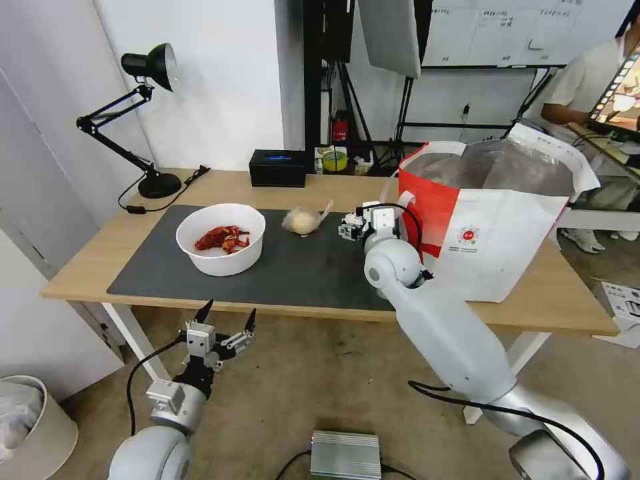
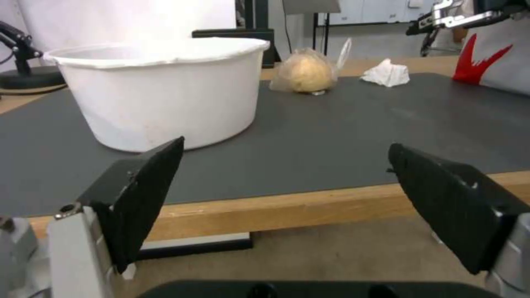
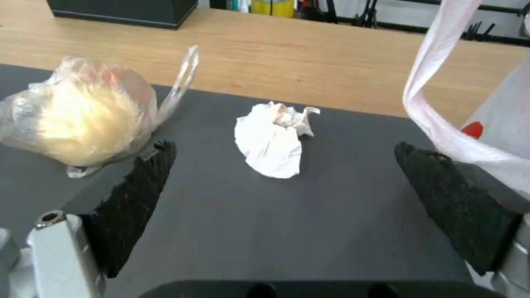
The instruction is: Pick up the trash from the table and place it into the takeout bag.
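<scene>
Three trash items on the mat: one bowl point(image 1: 221, 239), one knotted bag point(image 1: 303, 219), one tissue point(image 3: 273, 140).
Right gripper point(image 3: 281, 194) spread wide over the tissue; left gripper point(image 1: 228, 320) spread, in front of the table point(image 1: 553, 300) edge.

A black desk lamp point(image 1: 143, 120) stands at the far left corner, its cord trailing beside it. A black box point(image 1: 278, 167) sits along the back edge with a yellow-green tape roll point(image 1: 335, 161) just beside it. A silver metal unit point(image 1: 345, 455) lies on the floor.
</scene>
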`<state>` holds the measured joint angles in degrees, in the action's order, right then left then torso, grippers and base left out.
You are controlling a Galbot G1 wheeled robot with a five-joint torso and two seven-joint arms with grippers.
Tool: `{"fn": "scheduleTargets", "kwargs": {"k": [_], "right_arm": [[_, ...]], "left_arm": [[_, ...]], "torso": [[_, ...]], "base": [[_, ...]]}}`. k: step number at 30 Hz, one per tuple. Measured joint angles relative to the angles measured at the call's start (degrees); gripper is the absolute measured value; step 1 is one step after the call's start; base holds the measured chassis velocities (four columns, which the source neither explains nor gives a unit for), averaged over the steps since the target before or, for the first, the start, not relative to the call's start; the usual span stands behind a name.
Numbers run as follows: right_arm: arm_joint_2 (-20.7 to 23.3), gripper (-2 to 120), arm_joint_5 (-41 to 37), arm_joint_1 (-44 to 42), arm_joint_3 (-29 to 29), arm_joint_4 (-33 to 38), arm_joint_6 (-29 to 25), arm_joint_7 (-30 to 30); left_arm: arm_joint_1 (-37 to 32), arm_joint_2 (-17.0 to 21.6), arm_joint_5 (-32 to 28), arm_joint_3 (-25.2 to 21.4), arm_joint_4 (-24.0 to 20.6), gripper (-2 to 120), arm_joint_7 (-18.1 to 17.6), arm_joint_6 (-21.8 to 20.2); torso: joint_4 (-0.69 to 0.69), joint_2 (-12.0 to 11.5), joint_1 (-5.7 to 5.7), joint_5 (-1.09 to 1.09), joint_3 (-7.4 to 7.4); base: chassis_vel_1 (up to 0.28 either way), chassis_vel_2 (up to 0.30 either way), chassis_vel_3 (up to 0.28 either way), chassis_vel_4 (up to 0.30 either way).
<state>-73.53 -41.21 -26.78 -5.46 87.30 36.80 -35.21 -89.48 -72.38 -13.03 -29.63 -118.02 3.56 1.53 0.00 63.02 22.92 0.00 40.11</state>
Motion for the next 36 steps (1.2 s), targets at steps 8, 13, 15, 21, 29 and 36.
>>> {"fn": "scheduleTargets", "kwargs": {"k": [8,13,15,21,29,36], "right_arm": [[-0.7,100,-1.2,2.6,-0.2,-3.0,0.8,0.2],[-1.0,100,-1.4,3.5,-0.2,-4.3,1.0,0.3],[-1.5,100,-1.6,4.3,-0.3,-5.8,1.1,0.4],[-2.2,100,-1.7,5.5,-0.3,-8.2,1.2,0.7],[-3.3,100,-1.6,6.9,-0.2,-11.1,1.2,1.4],[-4.3,100,-1.4,8.3,-0.1,-14.0,1.4,2.6]], "left_arm": [[0.0,0.0,0.0,0.1,-0.1,100,0.0,0.0],[0.0,0.0,0.0,0.2,-0.1,100,0.0,0.0],[0.0,0.0,0.1,0.3,-0.1,100,0.0,0.0],[0.0,-0.2,0.3,0.5,-0.1,100,0.0,0.0],[0.1,-0.3,0.4,0.6,0.0,100,0.0,0.1],[0.1,-0.3,0.5,0.6,0.1,100,0.0,0.1]], "torso": [[0.00,0.0,-0.01,0.00,0.00],[0.00,0.0,0.00,0.00,0.00],[0.00,0.0,0.00,0.00,0.00],[0.00,0.0,0.00,0.00,0.00],[0.00,0.0,-0.01,0.00,0.00],[0.00,0.0,0.00,0.00,0.00]], "base": [[0.000,0.000,0.000,0.000],[0.000,0.000,0.000,0.000],[0.000,0.000,0.000,0.000],[0.000,0.000,0.000,0.000],[0.000,0.000,0.000,0.000],[0.000,0.000,0.000,0.000]]}}
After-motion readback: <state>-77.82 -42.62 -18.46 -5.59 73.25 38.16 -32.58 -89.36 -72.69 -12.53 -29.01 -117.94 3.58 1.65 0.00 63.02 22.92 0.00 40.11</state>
